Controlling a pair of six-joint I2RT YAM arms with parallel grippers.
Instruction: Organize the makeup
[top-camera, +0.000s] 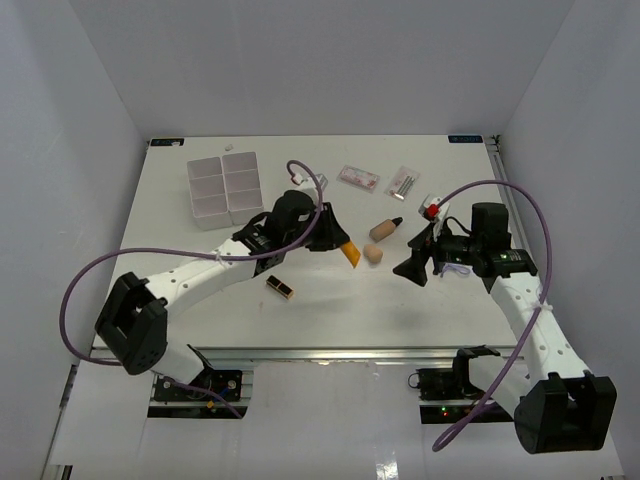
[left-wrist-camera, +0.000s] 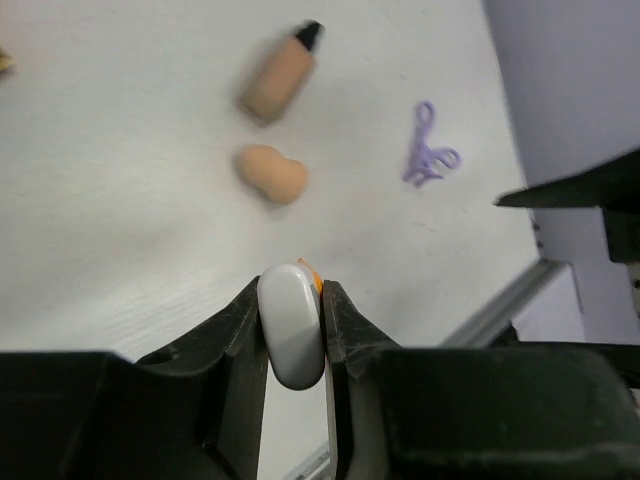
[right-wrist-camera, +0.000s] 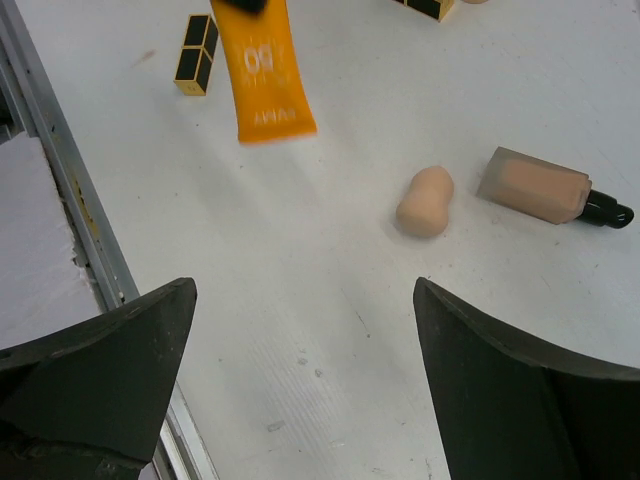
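Top external: orange tube (top-camera: 347, 252) (left jaws clamp it) outside white box (top-camera: 226, 188).

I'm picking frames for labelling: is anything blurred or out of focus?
Right wrist: the orange tube looks motion-smeared, the sponge sharp. Left wrist: the white cap in the left gripper is crisp. Top external: even light, soft shadows, no glare.

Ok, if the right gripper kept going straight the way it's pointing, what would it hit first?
Most likely the beige sponge, just ahead of the right gripper. It tilts downward, though, so its fingers might touch the table first; depth is unclear.
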